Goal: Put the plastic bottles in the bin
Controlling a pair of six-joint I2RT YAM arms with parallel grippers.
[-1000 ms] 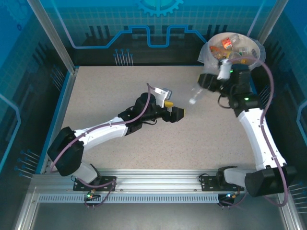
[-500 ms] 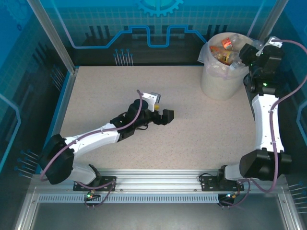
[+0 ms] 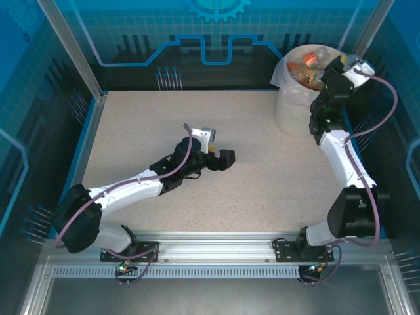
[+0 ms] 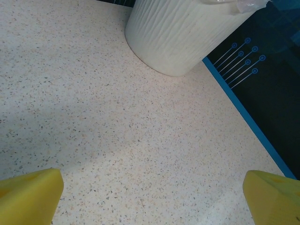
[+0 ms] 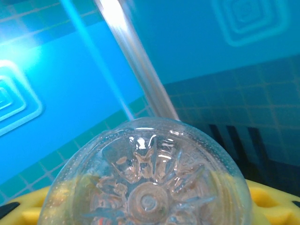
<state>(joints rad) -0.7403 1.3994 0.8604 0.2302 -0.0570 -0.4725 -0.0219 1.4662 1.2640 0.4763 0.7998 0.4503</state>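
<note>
In the right wrist view, a clear plastic bottle (image 5: 146, 185) shows base-on, pinched between yellow fingers (image 5: 274, 202), so my right gripper (image 3: 330, 73) is shut on it. From above, that gripper is raised at the right rim of the cream-white bin (image 3: 296, 111). Several bottles (image 3: 307, 64) with orange and red labels lie inside the bin. My left gripper (image 3: 225, 159) hovers low over the middle of the table. Its yellow fingertips (image 4: 29, 196) stand wide apart with only tabletop between them. The bin's ribbed wall (image 4: 180, 33) shows ahead in the left wrist view.
A clear bag lines the bin and spills over its rim (image 3: 282, 73). Blue enclosure walls and metal posts (image 3: 72, 49) ring the speckled table (image 3: 262, 190). A blue strip (image 4: 243, 110) marks the table's edge right of the bin.
My right arm moved the bottle from high up by the bin's left side over to its right rim. The left arm drew back a little toward the left, its gripper still open.
</note>
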